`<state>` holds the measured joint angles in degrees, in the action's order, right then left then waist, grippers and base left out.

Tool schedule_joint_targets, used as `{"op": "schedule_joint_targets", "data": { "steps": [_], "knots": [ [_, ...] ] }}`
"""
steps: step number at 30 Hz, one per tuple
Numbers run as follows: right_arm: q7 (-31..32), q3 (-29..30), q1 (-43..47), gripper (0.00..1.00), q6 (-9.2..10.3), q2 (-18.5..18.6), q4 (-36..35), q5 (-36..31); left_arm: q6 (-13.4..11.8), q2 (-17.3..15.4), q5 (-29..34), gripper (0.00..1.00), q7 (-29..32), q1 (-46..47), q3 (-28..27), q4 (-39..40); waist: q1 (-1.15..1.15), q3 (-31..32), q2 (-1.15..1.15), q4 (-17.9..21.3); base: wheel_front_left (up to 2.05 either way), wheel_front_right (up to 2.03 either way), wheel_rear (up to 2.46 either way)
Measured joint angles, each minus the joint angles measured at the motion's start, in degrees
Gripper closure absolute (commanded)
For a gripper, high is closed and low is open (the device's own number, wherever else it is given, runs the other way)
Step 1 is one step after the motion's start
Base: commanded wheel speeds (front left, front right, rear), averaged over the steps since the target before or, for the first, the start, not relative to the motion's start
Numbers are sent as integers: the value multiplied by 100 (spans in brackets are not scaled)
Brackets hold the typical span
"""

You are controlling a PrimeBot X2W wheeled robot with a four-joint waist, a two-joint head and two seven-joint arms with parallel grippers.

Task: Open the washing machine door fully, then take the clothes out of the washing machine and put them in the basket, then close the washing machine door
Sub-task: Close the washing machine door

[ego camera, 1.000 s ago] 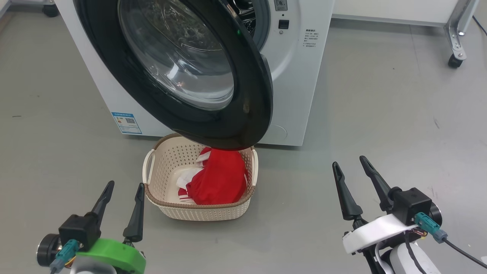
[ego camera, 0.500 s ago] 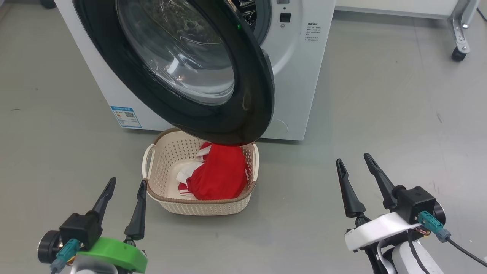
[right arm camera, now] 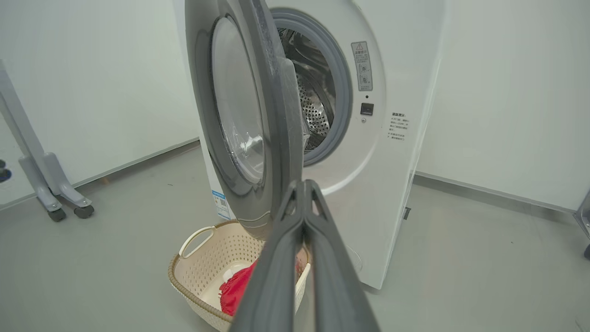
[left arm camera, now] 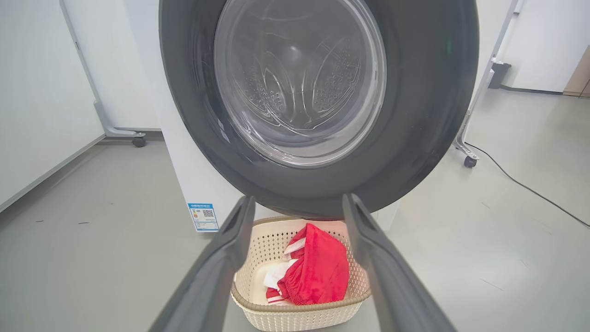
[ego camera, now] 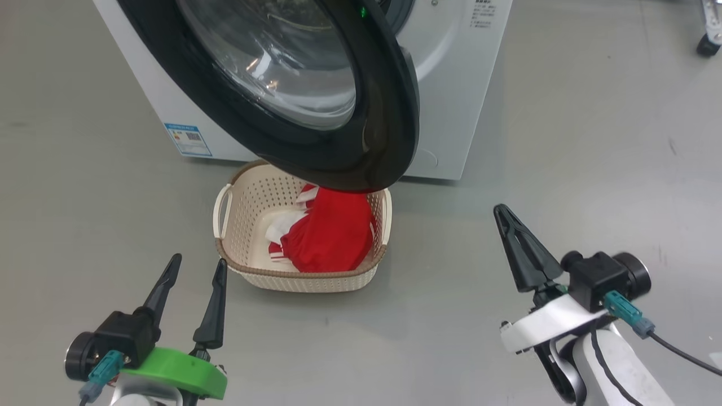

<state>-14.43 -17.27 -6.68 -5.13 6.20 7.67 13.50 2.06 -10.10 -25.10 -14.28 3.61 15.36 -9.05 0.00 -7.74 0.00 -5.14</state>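
The white washing machine (ego camera: 451, 84) (right arm camera: 396, 152) has its glossy black door (ego camera: 316, 101) (left arm camera: 322, 101) (right arm camera: 249, 120) swung out over the cream basket (ego camera: 293, 279) (left arm camera: 299, 316) (right arm camera: 203, 263) on the floor. Red clothes (ego camera: 333, 237) (left arm camera: 318, 272) (right arm camera: 237, 288) with white trim lie in the basket. My left gripper (ego camera: 194, 268) (left arm camera: 297, 207) hovers open, low and left of the basket. To the right of the basket, my right gripper (ego camera: 499, 210) (right arm camera: 303, 184) is shut on nothing, pointing at the door's edge. The steel drum (right arm camera: 313, 110) shows behind the door.
Grey floor lies all around the machine. A metal frame leg on castors (right arm camera: 50, 193) stands at the left wall, another castor leg (left arm camera: 465, 157) (ego camera: 708, 45) to the machine's right with a black cable (left arm camera: 530, 189) across the floor.
My right gripper's fingers have come together from open to shut. The head view has shifted, so the machine and basket sit higher in the picture.
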Motion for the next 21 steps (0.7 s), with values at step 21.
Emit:
{"op": "schedule_joint_targets", "data": {
  "steps": [21],
  "knots": [
    [664,-1024,-2148,100,-187,710,7,-612,234,467,158,0,-1,868,169,208,0,-1357,0,-613,0,0,0]
  ]
}}
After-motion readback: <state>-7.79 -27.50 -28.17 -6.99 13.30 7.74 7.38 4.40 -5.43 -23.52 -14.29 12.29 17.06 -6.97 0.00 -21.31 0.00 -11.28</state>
